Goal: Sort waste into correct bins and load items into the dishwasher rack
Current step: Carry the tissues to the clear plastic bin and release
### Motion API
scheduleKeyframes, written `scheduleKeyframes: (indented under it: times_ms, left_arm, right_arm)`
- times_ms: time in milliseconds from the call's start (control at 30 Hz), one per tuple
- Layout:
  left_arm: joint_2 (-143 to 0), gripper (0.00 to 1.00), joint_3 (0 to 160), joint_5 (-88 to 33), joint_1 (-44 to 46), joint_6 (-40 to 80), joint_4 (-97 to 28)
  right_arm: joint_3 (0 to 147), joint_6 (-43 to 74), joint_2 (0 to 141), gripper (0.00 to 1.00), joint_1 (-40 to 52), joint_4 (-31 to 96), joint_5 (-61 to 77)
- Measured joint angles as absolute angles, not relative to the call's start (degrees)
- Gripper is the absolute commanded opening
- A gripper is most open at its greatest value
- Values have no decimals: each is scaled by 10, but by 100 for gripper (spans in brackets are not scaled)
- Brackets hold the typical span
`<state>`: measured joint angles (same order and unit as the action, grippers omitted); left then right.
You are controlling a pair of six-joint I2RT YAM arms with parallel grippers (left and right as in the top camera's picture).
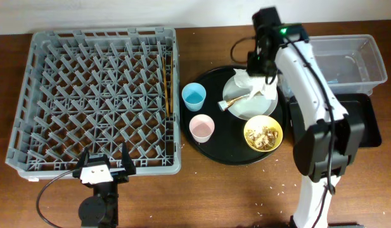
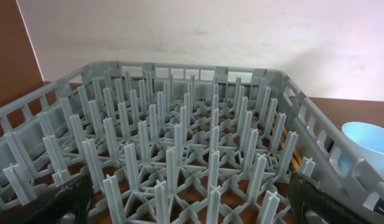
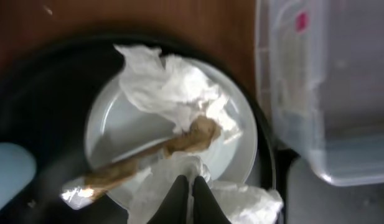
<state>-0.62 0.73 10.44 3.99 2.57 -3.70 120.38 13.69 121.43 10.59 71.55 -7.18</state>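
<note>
The grey dishwasher rack (image 1: 100,33) fills the left; it also fills the left wrist view (image 2: 179,74). My left gripper (image 1: 103,166) is open and empty at its front edge (image 2: 192,205). My right gripper (image 1: 262,66) is shut on a crumpled white napkin (image 3: 241,202) above the white plate (image 1: 262,109). On the plate (image 3: 117,124) lie a second napkin (image 3: 167,87) and the gold-brown wrapper (image 3: 142,162). The yellow bowl (image 1: 263,133) holds food scraps. The blue cup (image 1: 194,96) and pink cup (image 1: 201,128) stand nearby. The clear tub (image 1: 350,63) and shallow black tray (image 1: 366,120) are at the right.
Plate, bowl and cups all sit on a large round black tray (image 1: 214,149). A pair of wooden chopsticks (image 1: 165,85) lies in the rack's right side. The wooden table in front is clear. The right arm reaches across the tray's right side.
</note>
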Motion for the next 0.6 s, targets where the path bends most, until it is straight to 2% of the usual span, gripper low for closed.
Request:
scheduleKeyframes:
  times_ms: [133, 267, 300, 333, 367, 400, 600]
  left_arm:
    - [-6, 99, 7, 104, 40, 25, -37]
    - [-6, 99, 7, 104, 40, 25, -37]
    - [-6, 99, 7, 104, 40, 26, -37]
    - [-6, 99, 7, 104, 40, 25, -37]
    - [-6, 99, 7, 104, 40, 26, -37]
    - [-6, 99, 7, 104, 40, 26, -37]
    - [-6, 99, 7, 104, 40, 26, -37]
  right_arm:
    - [1303, 140, 1213, 4, 89, 748, -73]
    - [1325, 181, 1214, 5, -17, 675, -89]
    - [1324, 185, 1215, 15, -50, 655, -95]
    - [1320, 189, 1217, 45, -63, 630, -98]
    - [1320, 193, 1228, 87, -75, 596, -101]
    - [1320, 196, 1241, 99, -81, 588, -101]
    - [1311, 146, 1273, 98, -77, 622, -84]
